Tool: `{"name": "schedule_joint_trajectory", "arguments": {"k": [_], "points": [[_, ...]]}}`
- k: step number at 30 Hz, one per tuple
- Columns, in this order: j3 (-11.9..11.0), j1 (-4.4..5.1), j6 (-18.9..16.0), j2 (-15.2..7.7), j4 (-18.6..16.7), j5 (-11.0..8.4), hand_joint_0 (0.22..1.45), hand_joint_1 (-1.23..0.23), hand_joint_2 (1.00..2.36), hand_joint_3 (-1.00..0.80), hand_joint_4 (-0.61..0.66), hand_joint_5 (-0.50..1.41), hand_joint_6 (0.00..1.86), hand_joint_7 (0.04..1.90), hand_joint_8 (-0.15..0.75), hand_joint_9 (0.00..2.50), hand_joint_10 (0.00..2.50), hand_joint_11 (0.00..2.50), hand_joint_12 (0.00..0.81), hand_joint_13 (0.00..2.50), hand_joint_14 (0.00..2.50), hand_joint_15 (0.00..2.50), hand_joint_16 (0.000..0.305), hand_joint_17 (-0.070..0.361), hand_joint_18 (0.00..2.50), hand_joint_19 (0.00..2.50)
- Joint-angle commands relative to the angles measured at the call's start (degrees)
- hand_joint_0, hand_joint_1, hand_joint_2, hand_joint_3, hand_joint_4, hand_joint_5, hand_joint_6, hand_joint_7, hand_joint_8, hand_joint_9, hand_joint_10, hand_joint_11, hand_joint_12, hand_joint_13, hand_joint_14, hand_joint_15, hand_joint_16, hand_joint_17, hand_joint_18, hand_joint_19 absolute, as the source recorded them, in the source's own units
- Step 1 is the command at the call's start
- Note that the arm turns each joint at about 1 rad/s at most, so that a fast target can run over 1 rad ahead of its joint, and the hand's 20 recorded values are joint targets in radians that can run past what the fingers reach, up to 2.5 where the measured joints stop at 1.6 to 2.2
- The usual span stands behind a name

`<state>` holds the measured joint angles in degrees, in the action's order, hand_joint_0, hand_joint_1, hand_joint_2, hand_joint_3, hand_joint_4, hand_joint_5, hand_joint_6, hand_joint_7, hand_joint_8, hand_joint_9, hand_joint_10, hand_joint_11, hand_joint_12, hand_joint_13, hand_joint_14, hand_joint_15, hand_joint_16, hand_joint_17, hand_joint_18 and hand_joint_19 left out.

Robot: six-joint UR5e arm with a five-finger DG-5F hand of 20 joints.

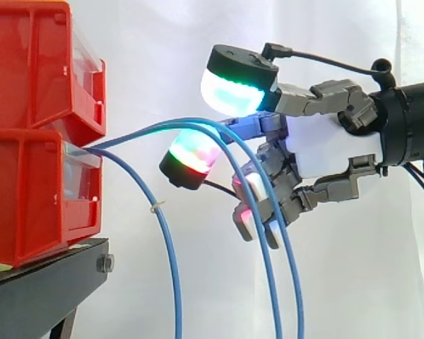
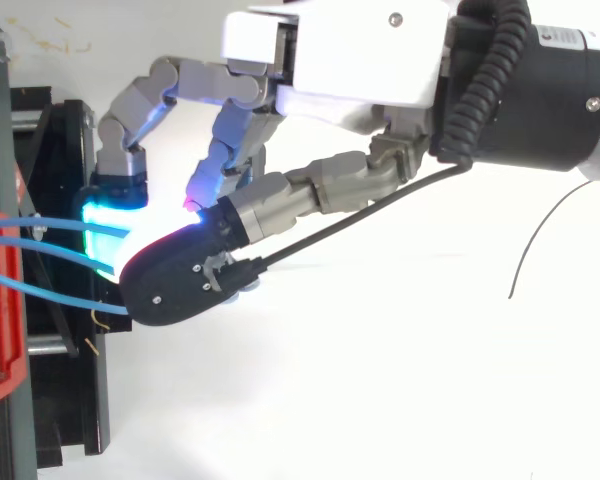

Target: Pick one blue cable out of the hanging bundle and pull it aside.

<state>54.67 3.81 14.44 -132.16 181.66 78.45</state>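
A bundle of thin blue cables (image 1: 143, 133) comes out between two stacked red plastic bins (image 1: 28, 198) on a black metal stand (image 1: 42, 289), before a white curtain (image 1: 162, 42). Two of the cables arch up and away from the bins, run through the grey-and-white robot hand (image 1: 332, 145) and drop down in front of it, while a third blue cable (image 1: 172, 254) hangs lower, nearer the bins and apart from the hand. Whether the hand has hold of a cable or the cables merely lie across it, I cannot tell
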Motion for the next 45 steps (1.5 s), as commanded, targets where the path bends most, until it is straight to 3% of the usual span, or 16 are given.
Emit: {"name": "schedule_joint_trajectory", "arguments": {"k": [1, 8, 23, 31, 38, 41, 45], "points": [[0.0, 0.14, 0.2, 0.1, 0.1, -0.14, 0.47, -0.52, 1.0, -0.5, -0.04, -0.16, 0.9, 0.77, 0.295, 1.26, 0.02, 0.8, 0.387, 1.06, 0.02, 0.71, 0.055, 0.124, 0.93, 0.81], [0.0, 0.05, 0.2, 0.1, 0.2, 0.03, 0.55, -0.65, 1.01, -0.37, -0.08, -0.16, 0.89, 0.83, 0.264, 1.25, 0.02, 0.83, 0.36, 1.05, 0.02, 0.72, 0.048, 0.109, 0.89, 0.83], [0.0, -0.04, 0.5, 0.1, 0.2, 0.03, 0.6, -0.8, 1.02, -0.09, -0.19, -0.15, 0.92, 0.9, 0.241, 1.24, 0.02, 0.83, 0.343, 1.04, 0.02, 0.71, 0.046, 0.104, 0.91, 0.8], [0.0, -0.04, 1.1, 0.1, 0.4, 0.03, 0.63, -0.82, 1.03, -0.1, -0.22, -0.15, 0.92, 0.95, 0.225, 1.22, 0.02, 0.83, 0.333, 0.99, 0.03, 0.7, 0.043, 0.097, 0.86, 0.78], [0.0, -0.12, 2.2, 0.1, 2.7, -0.14, 0.59, -0.77, 1.01, -0.29, -0.09, -0.15, 0.91, 0.87, 0.239, 1.18, 0.02, 0.8, 0.339, 0.97, 0.02, 0.7, 0.043, 0.098, 0.81, 0.79], [0.0, -0.12, 2.3, 0.4, 3.4, -0.32, 0.52, -0.68, 1.0, -0.47, -0.07, -0.15, 0.91, 0.85, 0.262, 1.18, 0.02, 0.79, 0.355, 0.97, 0.03, 0.71, 0.048, 0.107, 0.81, 0.8], [0.0, -0.04, 2.3, 0.5, 3.6, -0.32, 0.49, -0.58, 1.0, -0.5, -0.04, -0.14, 0.9, 0.84, 0.281, 1.18, 0.02, 0.78, 0.372, 0.98, 0.02, 0.71, 0.051, 0.116, 0.81, 0.79]]}}
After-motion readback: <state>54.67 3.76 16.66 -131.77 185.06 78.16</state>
